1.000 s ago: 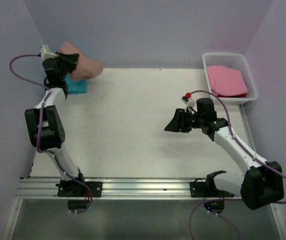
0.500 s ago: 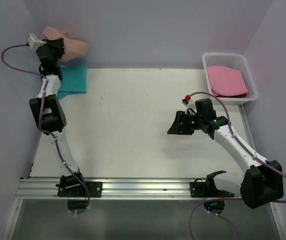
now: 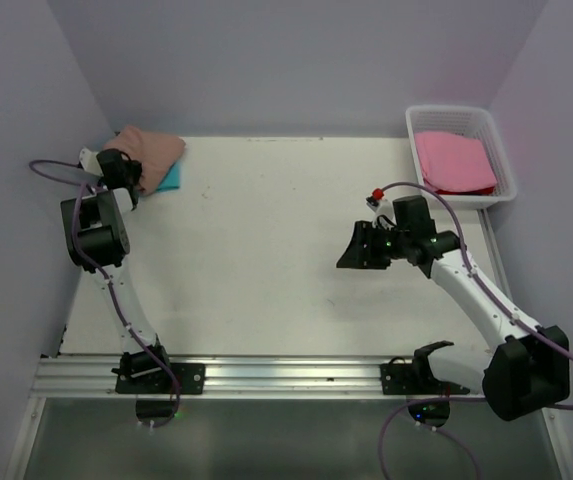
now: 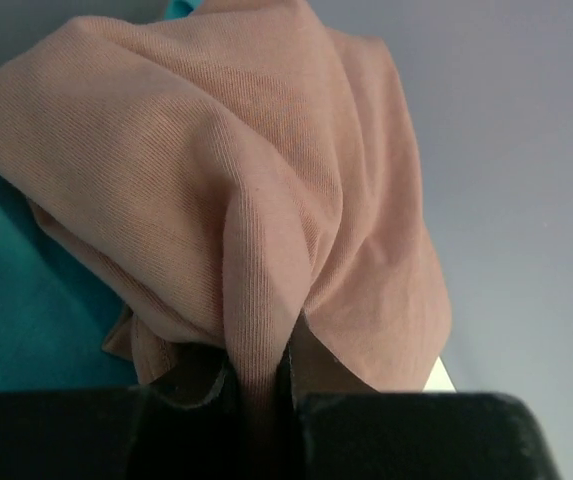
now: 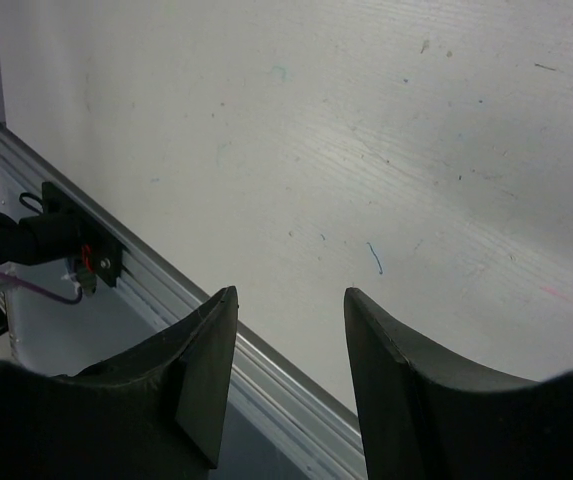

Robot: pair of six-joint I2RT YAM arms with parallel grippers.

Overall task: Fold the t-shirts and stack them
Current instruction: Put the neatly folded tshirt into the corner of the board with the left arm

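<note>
**Colour key**
- Salmon-brown t-shirt [image 3: 154, 150]: dusty and plain on every fold that shows, with a fine ribbed knit seen close up.
- Teal t-shirt [image 3: 172, 180]: solid blue-green, no pattern.
- Pink t-shirt [image 3: 454, 160]: bright and unpatterned.
- Basket [image 3: 502, 160]: white, with lattice sides.
- Table [image 3: 266, 260]: off-white, flecked with faint scuffs and one short blue mark.
- Walls [image 3: 296, 60]: pale lavender.
- Arms [image 3: 471, 290]: white links with black joints.
- Left gripper [image 4: 262, 400] and right gripper [image 5: 286, 300]: matt black.
- Cables [image 3: 421, 184]: purple.
- Tag [image 3: 375, 193] by the right wrist: red.
- Rail [image 3: 286, 372]: silver-grey.
</note>
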